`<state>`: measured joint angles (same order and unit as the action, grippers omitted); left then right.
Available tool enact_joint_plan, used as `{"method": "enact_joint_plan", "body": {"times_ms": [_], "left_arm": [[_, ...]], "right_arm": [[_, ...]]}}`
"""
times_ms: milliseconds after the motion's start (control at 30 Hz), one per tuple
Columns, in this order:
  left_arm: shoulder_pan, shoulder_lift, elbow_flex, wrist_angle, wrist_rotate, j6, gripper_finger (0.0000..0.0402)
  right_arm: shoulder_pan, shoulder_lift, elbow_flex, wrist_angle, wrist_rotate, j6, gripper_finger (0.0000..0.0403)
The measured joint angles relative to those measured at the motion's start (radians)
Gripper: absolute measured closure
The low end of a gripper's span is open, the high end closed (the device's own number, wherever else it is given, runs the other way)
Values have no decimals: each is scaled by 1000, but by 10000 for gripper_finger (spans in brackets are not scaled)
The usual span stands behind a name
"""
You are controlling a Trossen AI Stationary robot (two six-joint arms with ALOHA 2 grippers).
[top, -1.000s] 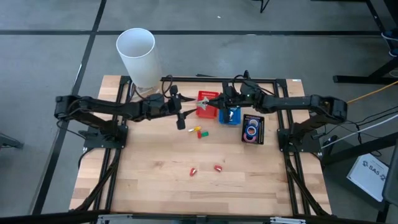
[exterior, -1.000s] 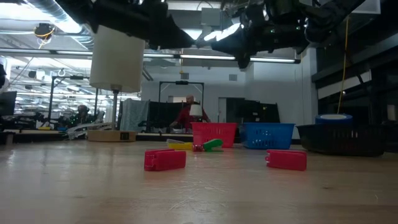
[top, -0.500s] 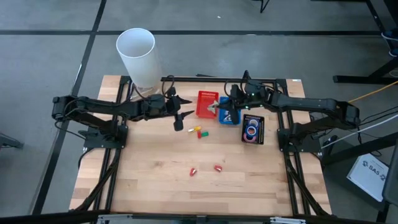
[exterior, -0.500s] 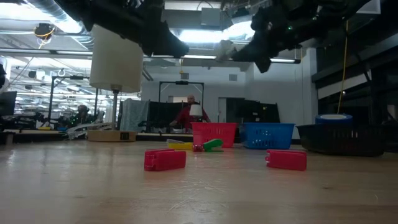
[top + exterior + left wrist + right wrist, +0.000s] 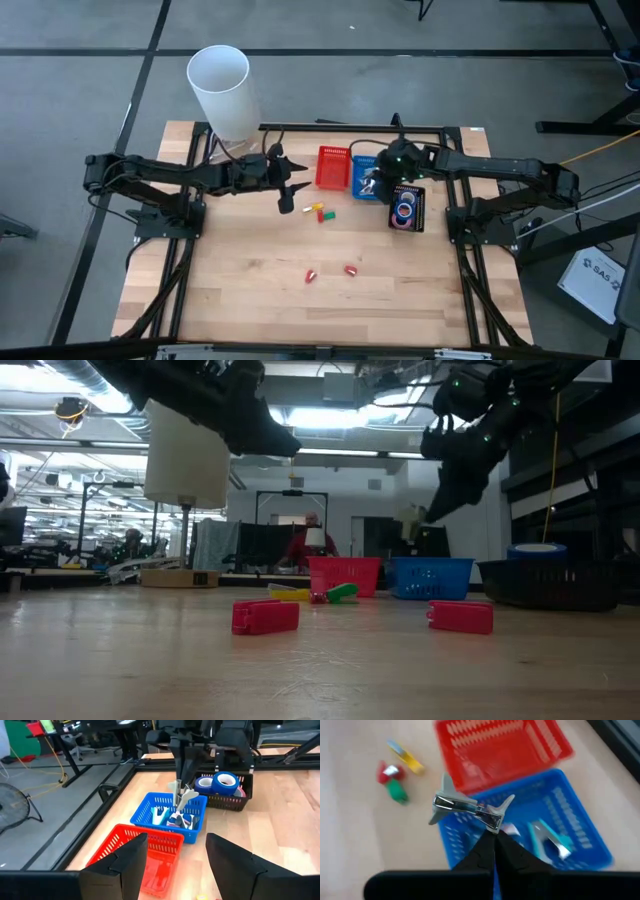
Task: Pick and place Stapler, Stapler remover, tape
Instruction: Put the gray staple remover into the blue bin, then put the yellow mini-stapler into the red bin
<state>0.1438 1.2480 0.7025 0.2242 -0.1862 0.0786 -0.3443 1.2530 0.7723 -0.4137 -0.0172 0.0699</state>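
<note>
While high view hides it, right gripper [image 5: 492, 837] pinches stapler remover [image 5: 470, 809] (silver)

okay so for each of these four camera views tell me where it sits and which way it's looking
High: overhead, straight down on the table; both arms.
Low: tabletop height, level towards the red basket; arms overhead.
Left wrist: faces the blue basket; open jaws.
Right wrist: above the blue basket; shut jaws holding a staple remover.
Shared: both baskets.

Red basket [image 5: 142, 851] near edge hidden behind left fingers [image 5: 122, 865]; blue basket [image 5: 560, 832] contents blurred, unidentifiable; tape [image 5: 404, 211] colours beside blue basket mostly blue.
</note>
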Motion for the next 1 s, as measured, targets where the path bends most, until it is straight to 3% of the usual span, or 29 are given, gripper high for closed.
{"method": "enact_joint_plan", "body": {"times_ms": [200,400,1000], "left_arm": [[0,0,0,-32,2,-16,201],[0,1,-17,-64,2,-44,201],[-25,13,-36,-214,7,-102,201]], "right_arm": [[-1,0,0,-80,131,5,403],[-1,1,0,-74,149,9,393],[-14,2,0,-45,145,71,251]]}}
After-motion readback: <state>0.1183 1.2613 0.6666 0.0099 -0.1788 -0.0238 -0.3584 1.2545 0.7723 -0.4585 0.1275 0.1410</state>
